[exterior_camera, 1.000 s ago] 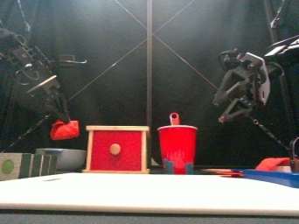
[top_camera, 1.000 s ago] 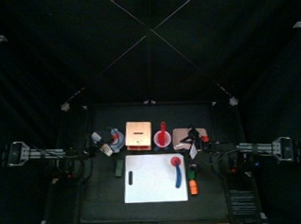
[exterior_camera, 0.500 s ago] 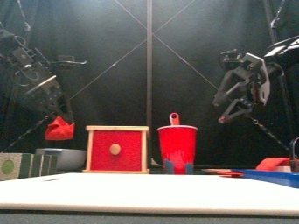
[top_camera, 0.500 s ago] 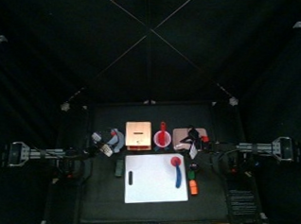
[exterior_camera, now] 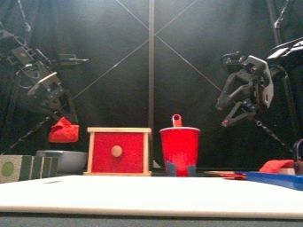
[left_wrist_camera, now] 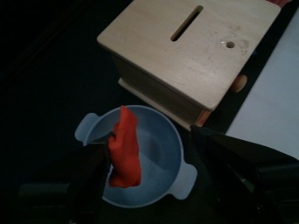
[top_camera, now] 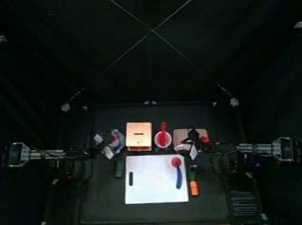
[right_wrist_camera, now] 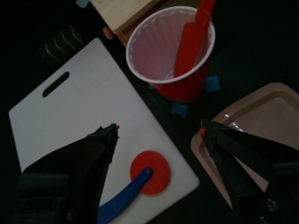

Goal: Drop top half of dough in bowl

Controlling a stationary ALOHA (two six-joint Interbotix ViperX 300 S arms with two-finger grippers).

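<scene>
The pale blue-grey bowl sits beside the tan block, low at the left in the front view. A red piece of dough hangs over the bowl, a little above its rim in the front view. My left gripper is above the bowl, seen in the front view. Its jaws stand wide apart, and the dough clings to one of them. My right gripper is open and empty, raised at the right.
A red cup with a red tool in it stands next to the block. A white cutting board carries a red disc with a blue handle. A pinkish tray lies by the right arm.
The left gripper shifted slightly sideways with the dough, which stays at about the same height over the bowl. The right arm has not moved.
</scene>
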